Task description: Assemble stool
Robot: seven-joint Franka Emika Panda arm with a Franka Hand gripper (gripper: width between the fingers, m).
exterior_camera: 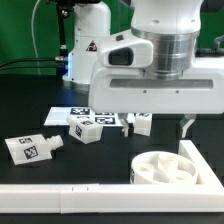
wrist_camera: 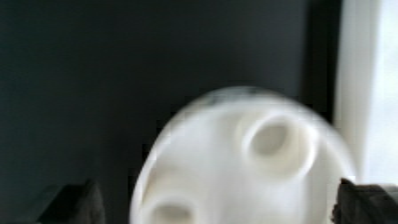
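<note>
The stool's round seat (exterior_camera: 165, 170) lies flat on the black table (exterior_camera: 100, 165) at about five o'clock in the exterior view, near the white border rail (exterior_camera: 60, 192) at six; three loose legs (exterior_camera: 85, 127) lie from nine o'clock to centre, apart from it. The gripper (exterior_camera: 157, 122) hangs over the seat, fingers spread, pinching nothing. I judge the seat light, stiff moulded plastic, smooth and so slippery; it is best taken squarely across its rim or by a socket wall. Only the wrist view shows the fingertips (wrist_camera: 75, 202) flanking the blurred seat and its sockets (wrist_camera: 267, 145); only the exterior view shows the legs.
</note>
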